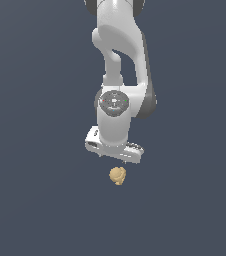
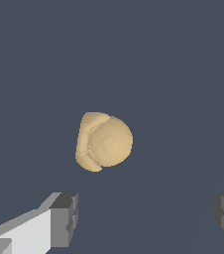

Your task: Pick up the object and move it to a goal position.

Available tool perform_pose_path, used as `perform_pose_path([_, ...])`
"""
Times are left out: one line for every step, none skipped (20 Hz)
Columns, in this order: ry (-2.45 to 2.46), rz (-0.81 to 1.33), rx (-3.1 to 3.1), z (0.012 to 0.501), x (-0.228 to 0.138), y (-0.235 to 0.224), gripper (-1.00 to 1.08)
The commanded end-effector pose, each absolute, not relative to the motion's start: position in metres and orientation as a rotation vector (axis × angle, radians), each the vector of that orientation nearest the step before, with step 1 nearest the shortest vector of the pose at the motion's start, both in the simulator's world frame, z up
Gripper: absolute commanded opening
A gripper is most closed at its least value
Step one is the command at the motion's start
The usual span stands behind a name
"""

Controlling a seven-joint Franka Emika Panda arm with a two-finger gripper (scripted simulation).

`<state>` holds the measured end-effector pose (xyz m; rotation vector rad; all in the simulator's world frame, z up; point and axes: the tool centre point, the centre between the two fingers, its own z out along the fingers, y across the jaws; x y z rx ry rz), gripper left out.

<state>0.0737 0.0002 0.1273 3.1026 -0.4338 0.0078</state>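
Small tan-yellow lumpy roundish object (image 1: 117, 175) (image 2: 103, 142) lying on plain dark grey-blue floor (image 1: 30, 200), just below white two-finger gripper (image 1: 114, 157) (image 2: 146, 218); jaws spread wide, nothing held, dark finger pads (image 2: 64, 218) clear of object

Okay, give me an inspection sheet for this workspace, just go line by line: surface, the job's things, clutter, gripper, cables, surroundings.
Surface: plain dark blue-grey ground, uniform, no marks visible.
Job's things: the object, a small tan-yellow lumpy item, lies on the ground just below the gripper in the exterior view; in the wrist view it sits apart from both fingers, touching neither.
Goal position: no marker seen.
Clutter: nothing seen.
Gripper: the gripper is open, its dark fingers spread wide, nothing between them; it hangs above the object, not around it.
Cables: nothing seen.
Surroundings: only the white arm coming down from the top of the exterior view; nothing else seen.
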Motion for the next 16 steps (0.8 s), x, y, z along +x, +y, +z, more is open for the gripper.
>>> perform_pose_path([-0.506,0.006,3.094,0.117,0.085,0.005,1.00])
perform_pose_path([-0.531,0.005,3.091,0.114,0.088,0.006,1.00])
perform_pose_path([-0.553,0.005,3.088,0.111,0.091,0.008,1.00])
perform_pose_path([-0.574,0.004,3.085,0.107,0.094,0.009,1.00])
perform_pose_path([-0.593,0.003,3.082,0.105,0.097,0.011,1.00])
perform_pose_path([-0.610,0.003,3.079,0.102,0.099,0.012,1.00])
perform_pose_path([-0.626,0.002,3.076,0.099,0.101,0.013,1.00])
perform_pose_path([-0.640,0.002,3.074,0.097,0.103,0.014,1.00])
perform_pose_path([-0.652,0.001,3.072,0.095,0.105,0.015,1.00])
perform_pose_path([-0.663,0.001,3.070,0.094,0.106,0.016,1.00])
perform_pose_path([-0.672,0.001,3.068,0.092,0.107,0.017,1.00])
perform_pose_path([-0.679,0.000,3.067,0.091,0.108,0.017,1.00])
perform_pose_path([-0.685,0.000,3.066,0.090,0.109,0.018,1.00])
perform_pose_path([-0.689,0.000,3.065,0.089,0.109,0.018,1.00])
perform_pose_path([-0.692,0.000,3.065,0.089,0.110,0.018,1.00])
perform_pose_path([-0.692,0.000,3.065,0.089,0.110,0.019,1.00])
